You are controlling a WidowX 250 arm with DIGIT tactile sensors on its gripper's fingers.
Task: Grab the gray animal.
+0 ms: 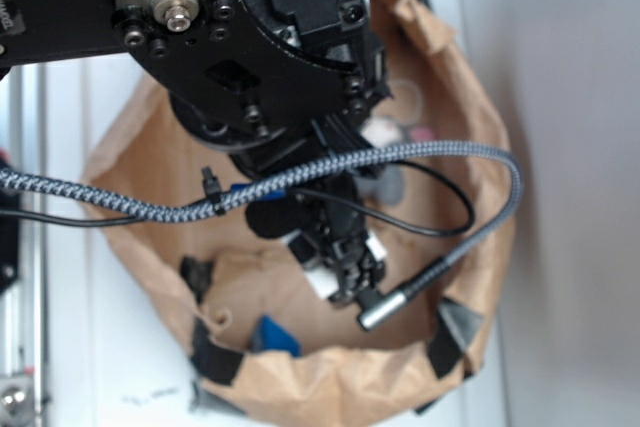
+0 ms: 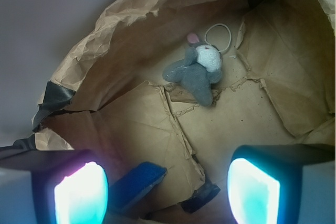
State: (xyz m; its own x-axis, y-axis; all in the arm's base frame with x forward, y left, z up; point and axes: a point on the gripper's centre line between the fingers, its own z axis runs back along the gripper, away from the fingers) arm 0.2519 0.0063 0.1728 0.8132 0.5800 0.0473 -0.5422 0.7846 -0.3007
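The gray animal (image 2: 197,72) is a small plush with a white face patch and a pink ear. It lies on the crumpled brown paper floor, with its thin white loop cord (image 2: 218,36) just beyond its head. In the wrist view my gripper (image 2: 168,187) is open, its two glowing pads wide apart with nothing between them. The toy is well ahead of the pads and slightly right of centre. In the exterior view the gripper (image 1: 348,272) hangs low inside the paper basin. There the arm hides most of the animal (image 1: 390,185).
Crumpled brown paper walls (image 2: 131,19) ring the floor on all sides, patched with black tape (image 2: 52,98). A small blue object (image 2: 137,184) lies near the left pad, and a black tape scrap (image 2: 202,198) lies between the pads. A braided cable (image 1: 400,157) loops across the arm.
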